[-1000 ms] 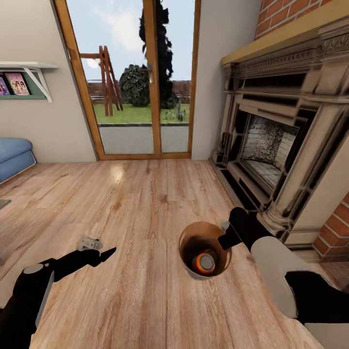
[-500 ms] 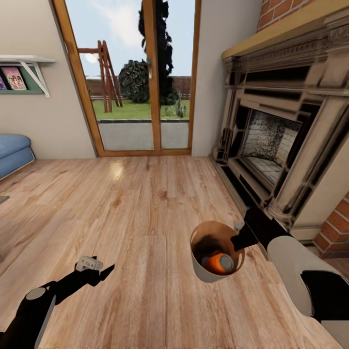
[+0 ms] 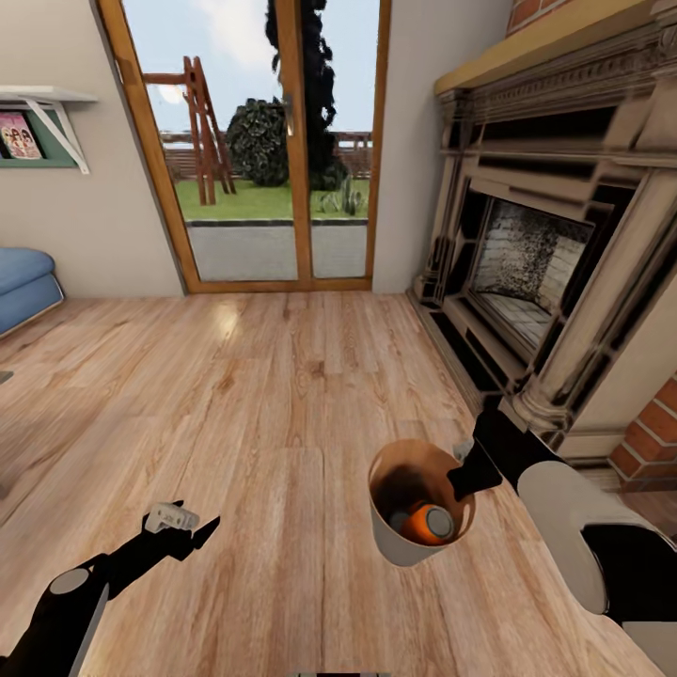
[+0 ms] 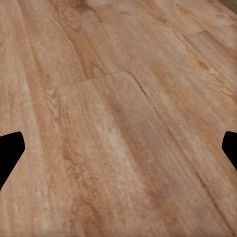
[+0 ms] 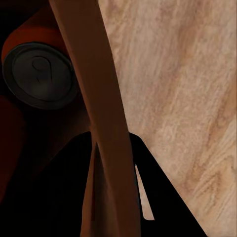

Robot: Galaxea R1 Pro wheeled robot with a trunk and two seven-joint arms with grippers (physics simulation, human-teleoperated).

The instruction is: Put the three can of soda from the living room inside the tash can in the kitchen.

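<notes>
Tash can [image 3: 406, 545]: small round tapered bin, grey outside, tan-brown wood inside, held clear above the wood floor [image 3: 282, 395] in the head view, tilted with its mouth toward the camera. Location: living room, in front of the fireplace [image 3: 555, 263], well short of the glass doors [image 3: 273, 150].

Contents: one orange can of soda [image 3: 425, 523] with a grey metal top, lying on its side at the bottom of the bin. In the right wrist view the same can [image 5: 42, 69] shows inside the dark interior, top facing the camera. Something bluish sits just beside it in the head view; too small to identify.

Right end effector [image 3: 467, 470]: pinched on the bin's rim at the fireplace side. The right wrist view shows the wall of the bin [image 5: 98, 98] passing between the two dark fingers [image 5: 163, 197], one inside and one outside.

Left end effector [image 3: 193, 536]: spread, carrying nothing, low over bare floor toward the sofa side. In the left wrist view its fingertips [image 4: 10, 148] stand wide apart over floorboards.

Other items: blue sofa [image 3: 23, 282] at the far-left wall; wall shelf [image 3: 42, 113] above it.
</notes>
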